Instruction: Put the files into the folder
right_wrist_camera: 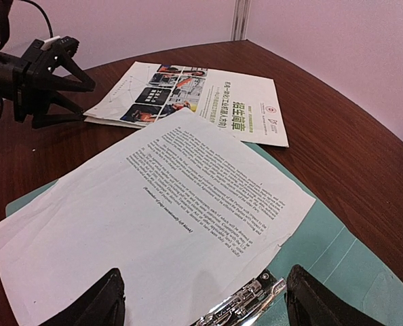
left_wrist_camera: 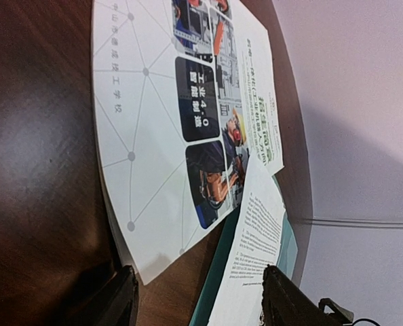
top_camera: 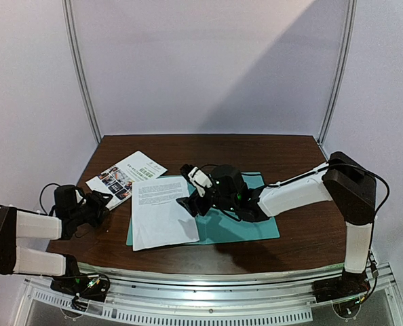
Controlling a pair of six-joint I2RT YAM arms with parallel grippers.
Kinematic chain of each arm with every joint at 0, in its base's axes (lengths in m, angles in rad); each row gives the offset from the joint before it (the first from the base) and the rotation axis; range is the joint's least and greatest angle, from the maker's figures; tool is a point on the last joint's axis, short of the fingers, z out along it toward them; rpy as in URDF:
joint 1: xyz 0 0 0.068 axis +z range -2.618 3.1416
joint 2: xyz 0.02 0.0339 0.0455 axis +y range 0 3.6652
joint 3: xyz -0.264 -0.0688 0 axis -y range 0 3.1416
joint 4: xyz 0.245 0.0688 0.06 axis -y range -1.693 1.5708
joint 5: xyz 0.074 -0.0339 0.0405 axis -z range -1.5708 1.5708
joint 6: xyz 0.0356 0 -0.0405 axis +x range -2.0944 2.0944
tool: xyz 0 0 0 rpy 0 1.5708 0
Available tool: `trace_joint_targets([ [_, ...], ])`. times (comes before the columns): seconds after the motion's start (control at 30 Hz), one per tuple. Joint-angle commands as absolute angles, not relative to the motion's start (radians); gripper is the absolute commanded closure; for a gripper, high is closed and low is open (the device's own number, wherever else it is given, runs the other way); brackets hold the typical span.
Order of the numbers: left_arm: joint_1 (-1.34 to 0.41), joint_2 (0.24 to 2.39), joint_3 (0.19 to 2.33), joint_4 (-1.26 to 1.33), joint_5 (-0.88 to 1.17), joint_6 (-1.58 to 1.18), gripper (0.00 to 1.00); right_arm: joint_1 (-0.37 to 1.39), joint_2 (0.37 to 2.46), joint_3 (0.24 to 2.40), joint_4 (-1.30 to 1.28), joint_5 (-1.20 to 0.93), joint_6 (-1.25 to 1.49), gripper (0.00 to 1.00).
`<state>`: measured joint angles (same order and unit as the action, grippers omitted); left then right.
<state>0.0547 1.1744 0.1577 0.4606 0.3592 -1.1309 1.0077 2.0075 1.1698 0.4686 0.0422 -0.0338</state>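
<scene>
This looks like a robot test cell in a lab. Plain pale lilac panel walls fill the upper half of the top view, joined by slim metal poles at upper left and upper right. A single dark wood table sits in the middle of the frame. Along the bottom edge a ribbed aluminium rail carries the bases of two black-and-white robot arms. Both wrist views show the same bare wall closing in just behind the table, at the right of the left wrist frame and across the top of the right wrist frame.
</scene>
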Motion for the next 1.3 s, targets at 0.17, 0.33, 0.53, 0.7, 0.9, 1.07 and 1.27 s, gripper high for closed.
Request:
trace_joint_targets([
  [0.17, 0.064, 1.228, 0.139, 0.532, 0.356, -1.133, 0.38, 1.011, 2.016, 1.187, 0.446, 0.032, -0.026, 0.19],
  [0.33, 0.064, 1.239, 0.139, 0.554, 0.343, -1.129, 0.38, 1.011, 2.016, 1.188, 0.441, 0.03, -0.028, 0.19],
  [0.53, 0.064, 1.244, 0.15, 0.552, 0.332, -1.132, 0.4, 1.011, 2.016, 1.189, 0.441, 0.029, -0.029, 0.19],
  [0.7, 0.064, 1.242, 0.168, 0.554, 0.322, -1.136, 0.42, 1.012, 2.019, 1.193, 0.438, 0.028, -0.031, 0.19],
  [0.9, 0.064, 1.282, 0.175, 0.582, 0.314, -1.141, 0.45, 1.012, 2.022, 1.198, 0.435, 0.027, -0.032, 0.19],
  [1.07, 0.064, 1.341, 0.187, 0.63, 0.323, -1.147, 0.51, 1.011, 2.025, 1.201, 0.431, 0.026, -0.032, 0.19],
  [1.27, 0.064, 1.37, 0.194, 0.658, 0.307, -1.157, 0.71, 1.012, 2.03, 1.203, 0.429, 0.023, -0.031, 0.19],
])
